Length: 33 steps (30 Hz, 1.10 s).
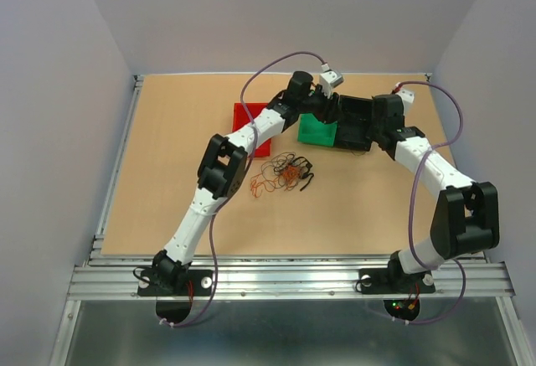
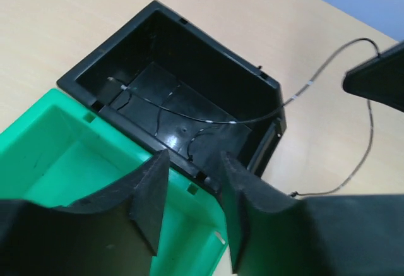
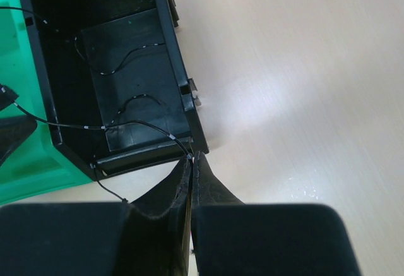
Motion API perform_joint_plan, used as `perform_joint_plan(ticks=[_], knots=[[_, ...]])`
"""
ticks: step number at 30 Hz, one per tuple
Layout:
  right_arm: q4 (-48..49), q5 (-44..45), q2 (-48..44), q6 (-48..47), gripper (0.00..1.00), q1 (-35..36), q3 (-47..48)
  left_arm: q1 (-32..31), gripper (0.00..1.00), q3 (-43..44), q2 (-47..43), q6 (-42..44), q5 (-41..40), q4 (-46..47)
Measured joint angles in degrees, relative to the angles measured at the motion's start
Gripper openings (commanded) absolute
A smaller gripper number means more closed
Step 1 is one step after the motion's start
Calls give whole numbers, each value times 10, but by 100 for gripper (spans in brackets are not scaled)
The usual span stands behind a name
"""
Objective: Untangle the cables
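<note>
Black cable [image 3: 88, 127], one, pinched, three bins [image 1: 356, 131]

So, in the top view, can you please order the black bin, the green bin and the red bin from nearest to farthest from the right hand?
1. Black bin, just beside the right hand.
2. Green bin, next to the black bin, on its left.
3. Red bin, farthest to the left.
</note>
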Motion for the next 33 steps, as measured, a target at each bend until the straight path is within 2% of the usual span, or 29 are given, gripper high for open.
perform_joint_plan(ticks=[1,5,11,12,17,18,25,31,33], knots=[[2,-3,0,-1,1,0,0,0,42,2,3,0,-9,0],[7,-16,0,-9,1,0,0,-7,25,26,19,8,-45,-3],[14,-19,5,-19,0,0,-1,-16,25,16,19,-14,-76,27],[17,-20,5,-19,1,0,-1,-15,20,5,16,-21,-77,33],[38,-21,5,-20,0,0,-12,6,19,-40,-2,-65,-104,43],[38,-21,5,-20,1,0,-13,10,17,-43,-6,-72,-114,42],[48,-23,7,-20,0,0,-18,29,17,-50,-57,-106,-178,45],[54,-26,11,-21,1,0,-18,22,17,24,-51,-122,-159,67],[55,-27,11,-21,1,0,-18,18,13,48,-39,-122,-152,82]])
